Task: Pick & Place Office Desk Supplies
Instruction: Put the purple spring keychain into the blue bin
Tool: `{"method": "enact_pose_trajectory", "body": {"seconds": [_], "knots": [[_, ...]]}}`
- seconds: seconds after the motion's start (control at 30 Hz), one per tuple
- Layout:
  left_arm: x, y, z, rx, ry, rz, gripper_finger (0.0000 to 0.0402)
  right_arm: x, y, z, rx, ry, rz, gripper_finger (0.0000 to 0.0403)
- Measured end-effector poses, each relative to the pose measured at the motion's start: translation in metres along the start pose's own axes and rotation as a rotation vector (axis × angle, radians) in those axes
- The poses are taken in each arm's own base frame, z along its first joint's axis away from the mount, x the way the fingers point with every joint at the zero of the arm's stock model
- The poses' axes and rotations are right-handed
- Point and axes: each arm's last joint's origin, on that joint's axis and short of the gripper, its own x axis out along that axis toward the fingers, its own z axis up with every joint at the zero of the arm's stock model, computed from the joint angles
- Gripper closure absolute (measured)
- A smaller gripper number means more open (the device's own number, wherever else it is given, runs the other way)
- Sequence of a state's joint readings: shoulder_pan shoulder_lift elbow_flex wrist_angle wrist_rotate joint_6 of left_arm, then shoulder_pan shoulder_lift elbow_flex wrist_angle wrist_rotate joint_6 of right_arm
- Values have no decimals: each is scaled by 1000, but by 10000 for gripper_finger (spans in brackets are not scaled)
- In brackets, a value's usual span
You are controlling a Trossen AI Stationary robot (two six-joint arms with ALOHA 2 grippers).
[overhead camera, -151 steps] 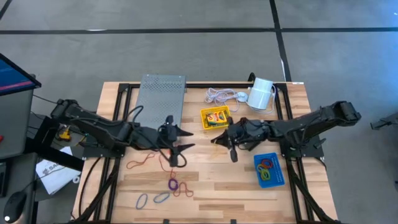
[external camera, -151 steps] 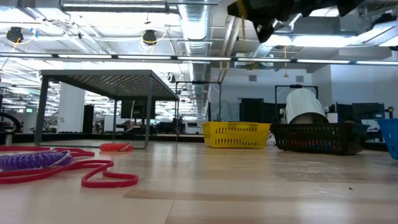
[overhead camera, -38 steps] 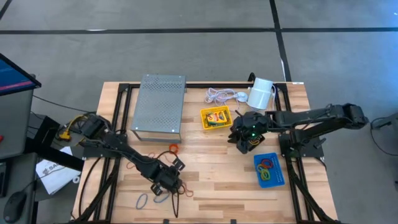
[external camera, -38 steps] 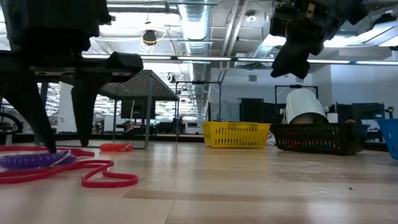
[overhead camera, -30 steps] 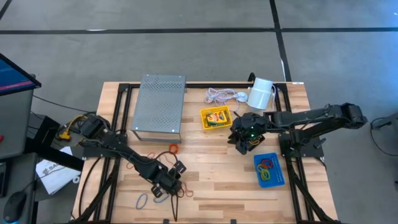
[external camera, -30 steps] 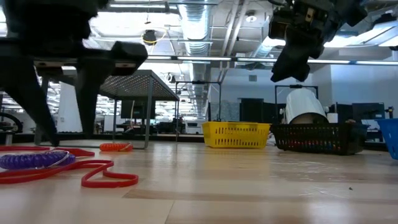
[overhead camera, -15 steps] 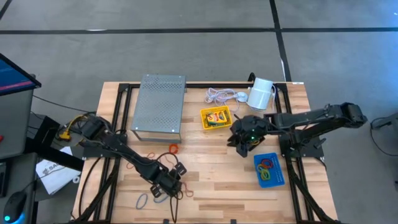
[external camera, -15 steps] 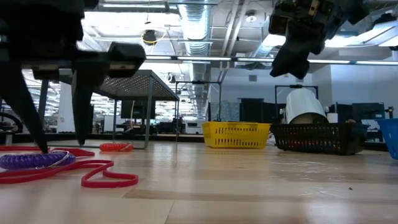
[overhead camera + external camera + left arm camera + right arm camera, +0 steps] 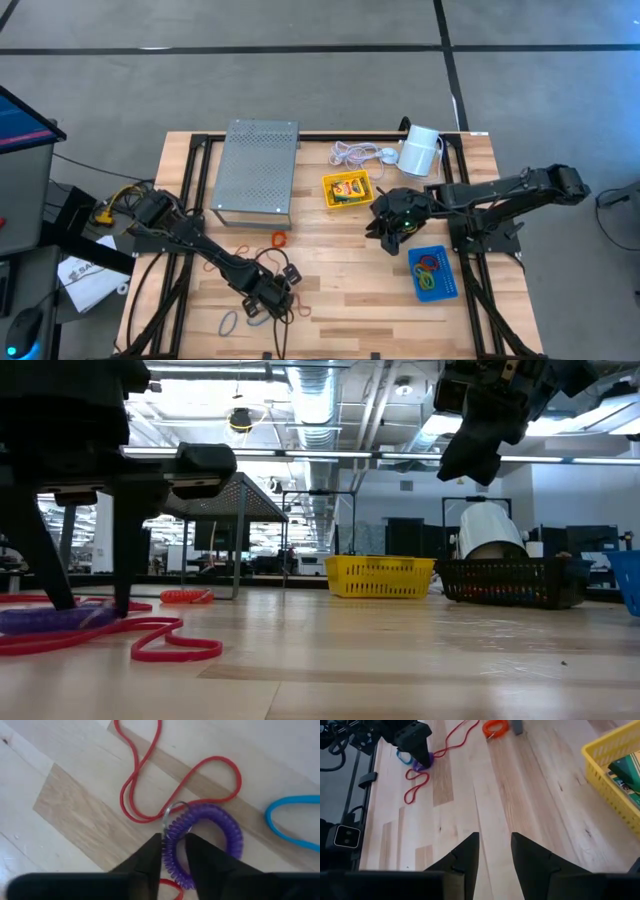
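A purple coiled band (image 9: 220, 830) lies flat on the wooden table near its front edge, and a long red rubber band (image 9: 145, 780) loops beside it. My left gripper (image 9: 174, 854) stands over the coil with its fingers pointing down, shut on one side of it; in the low view its fingertips (image 9: 120, 600) reach the tabletop. My right gripper (image 9: 388, 235) hangs open and empty above the table between the yellow tray (image 9: 330, 200) with a crayon box and the blue tray (image 9: 446, 285) with bands. My left gripper pinches one side of the purple coil's ring (image 9: 175, 840), next to its small metal ring, between its two fingers. The fingers come from above, pointing steeply down, and lie across the strand. The coil lies flat on the table.
A blue band (image 9: 295, 820) lies beside the coil, and an orange coil (image 9: 278, 239) lies farther back. A grey perforated shelf (image 9: 258, 170) stands at the back left, with a white cord (image 9: 355, 154) and a white cylinder (image 9: 420, 150) at the back right. A black mesh tray (image 9: 510, 582) shows in the low view.
My left gripper has sunk toward the table, turning a lot, and its fingertips have come down at the purple coil. The coil and the bands lie where they were.
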State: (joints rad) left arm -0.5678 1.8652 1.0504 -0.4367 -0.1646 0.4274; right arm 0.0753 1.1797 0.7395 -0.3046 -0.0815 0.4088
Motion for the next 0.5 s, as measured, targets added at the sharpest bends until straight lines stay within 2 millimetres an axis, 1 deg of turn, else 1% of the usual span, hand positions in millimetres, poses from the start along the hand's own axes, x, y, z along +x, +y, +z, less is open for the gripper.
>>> {"method": "enact_pose_trajectory", "body": {"seconds": [0.1, 0.13, 0.3, 0.37, 0.5], "knots": [[-3, 0, 1, -31, -19, 2, 371, 0, 2, -1, -5, 3, 6, 292], [-3, 0, 2, -43, -27, 3, 383, 0, 2, -1, -7, 4, 7, 291], [-10, 3, 5, -122, -75, 26, 389, 0, 2, -1, -4, 2, 8, 292], [-20, 4, 7, -151, -101, 42, 396, 0, 2, 0, 3, -3, 9, 291], [-43, 7, 8, -217, -144, 107, 398, 0, 4, 2, 26, -31, 23, 291]]}}
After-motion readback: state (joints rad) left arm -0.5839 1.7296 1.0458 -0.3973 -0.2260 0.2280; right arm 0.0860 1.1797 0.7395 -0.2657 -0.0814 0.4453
